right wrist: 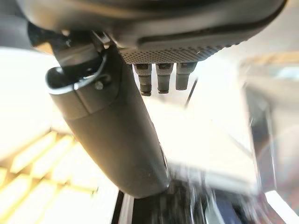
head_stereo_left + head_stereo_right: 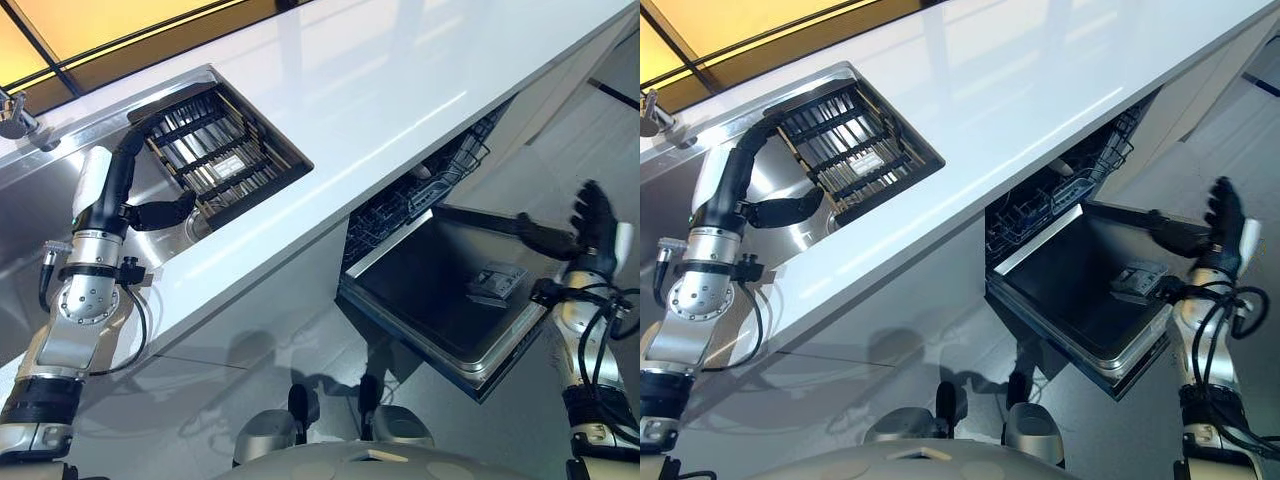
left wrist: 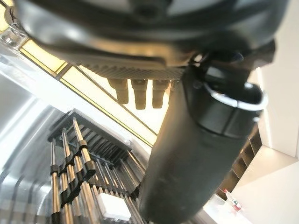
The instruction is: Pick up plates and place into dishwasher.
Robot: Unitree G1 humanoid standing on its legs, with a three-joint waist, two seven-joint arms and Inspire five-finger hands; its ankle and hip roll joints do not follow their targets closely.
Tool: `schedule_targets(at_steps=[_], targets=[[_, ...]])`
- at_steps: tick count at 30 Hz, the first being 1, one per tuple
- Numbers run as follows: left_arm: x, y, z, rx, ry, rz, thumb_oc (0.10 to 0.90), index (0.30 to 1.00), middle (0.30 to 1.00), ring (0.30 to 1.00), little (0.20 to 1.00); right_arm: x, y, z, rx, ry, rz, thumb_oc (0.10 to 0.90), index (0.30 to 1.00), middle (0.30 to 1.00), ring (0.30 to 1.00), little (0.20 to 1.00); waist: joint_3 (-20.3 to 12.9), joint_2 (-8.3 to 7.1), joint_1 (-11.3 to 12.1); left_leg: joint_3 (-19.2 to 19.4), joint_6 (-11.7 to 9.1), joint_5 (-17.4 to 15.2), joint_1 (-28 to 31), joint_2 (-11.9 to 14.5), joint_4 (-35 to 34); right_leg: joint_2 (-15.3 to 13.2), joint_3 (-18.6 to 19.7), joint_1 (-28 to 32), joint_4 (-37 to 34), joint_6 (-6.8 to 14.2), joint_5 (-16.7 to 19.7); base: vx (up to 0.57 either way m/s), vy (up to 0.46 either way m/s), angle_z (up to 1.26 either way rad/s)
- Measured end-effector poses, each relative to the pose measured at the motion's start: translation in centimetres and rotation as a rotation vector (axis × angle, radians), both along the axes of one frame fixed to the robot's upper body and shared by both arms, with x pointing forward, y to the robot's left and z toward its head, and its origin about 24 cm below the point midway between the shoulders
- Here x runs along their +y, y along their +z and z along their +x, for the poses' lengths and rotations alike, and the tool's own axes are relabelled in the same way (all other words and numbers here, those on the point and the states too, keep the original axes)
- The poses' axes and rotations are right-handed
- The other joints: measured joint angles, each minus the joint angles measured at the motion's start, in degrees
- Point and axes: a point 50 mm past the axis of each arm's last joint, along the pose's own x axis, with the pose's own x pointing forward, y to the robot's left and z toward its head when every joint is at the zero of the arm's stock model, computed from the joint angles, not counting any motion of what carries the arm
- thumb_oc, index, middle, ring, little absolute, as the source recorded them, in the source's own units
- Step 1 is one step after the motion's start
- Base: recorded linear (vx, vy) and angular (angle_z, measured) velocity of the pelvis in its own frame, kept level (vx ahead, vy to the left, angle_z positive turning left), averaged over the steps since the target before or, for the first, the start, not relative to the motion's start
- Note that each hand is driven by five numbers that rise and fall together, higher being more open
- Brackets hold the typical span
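A dark slatted dish rack [image 2: 215, 150] sits in the steel sink [image 2: 30, 215], and I see no plate on it. Over the sink at the rack's near corner, my left hand [image 2: 150, 205] is open with fingers and thumb spread and nothing in them. In the left wrist view the thumb [image 3: 187, 154] stands out over the rack bars [image 3: 70, 172], where a small white thing [image 3: 112, 206] lies. The dishwasher [image 2: 440, 290] stands open below the counter, its door folded down and a wire basket [image 2: 425, 185] showing inside. My right hand [image 2: 1220, 235] hovers open and empty beyond the door's far corner.
A long white counter [image 2: 380, 90] runs across the scene above the dishwasher. A tap [image 2: 15, 115] stands at the sink's far left. A grey detergent compartment [image 2: 497, 282] sits on the inner face of the door. Grey floor lies below the door.
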Motion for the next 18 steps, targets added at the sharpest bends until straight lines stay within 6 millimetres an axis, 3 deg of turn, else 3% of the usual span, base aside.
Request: schedule_targets(at_steps=[4,11,14,18], targets=[[0.9,-0.3,0.0,0.03,0.044,-0.015,0.8,0.9,0.9,0.9,0.9,-1.4,-3.1,-2.1,0.047,-0.131,0.163,0.8,0.9,0.9,0.9,0.9,-0.85,-1.07,-1.39,0.12,-0.07,-0.15,-0.01,0.07,0.01,0.18,0.76,-0.28,0.0,0.0,0.0,-0.01,-0.091,-0.1],[1.8,-0.8,-0.1,0.05,0.078,-0.1,0.8,0.9,0.9,0.9,0.9,-1.3,-7.5,-4.7,0.148,-0.165,0.348,0.8,0.9,0.9,0.9,0.9,-1.09,-0.71,-3.67,0.83,-0.24,-0.59,-0.48,0.12,0.04,0.14,1.28,-1.01,0.04,0.0,-0.02,-0.02,-0.106,-0.06],[2.0,-0.8,-0.1,0.034,0.085,-0.144,0.8,0.9,0.9,0.9,0.9,-0.9,-8.9,-4.9,0.175,-0.122,0.418,0.8,0.9,0.9,0.9,0.9,-1.17,-0.36,-3.76,0.99,-0.11,-0.85,-3.03,0.12,2.12,0.05,1.22,-3.24,1.2,-0.01,-0.06,-0.08,-0.13,-0.02],[2.2,-1.0,0.1,0.027,0.101,-0.19,0.8,0.9,0.9,0.9,0.9,-0.2,-9.6,-3.9,0.185,-0.055,0.497,0.8,0.9,0.9,0.9,0.9,-0.4,1.24,-3.6,0.72,-0.11,-1.31,-8.17,0.12,5.71,-0.14,0.87,-7.35,3.17,-0.04,-0.08,-0.21,-0.147,0.07]])
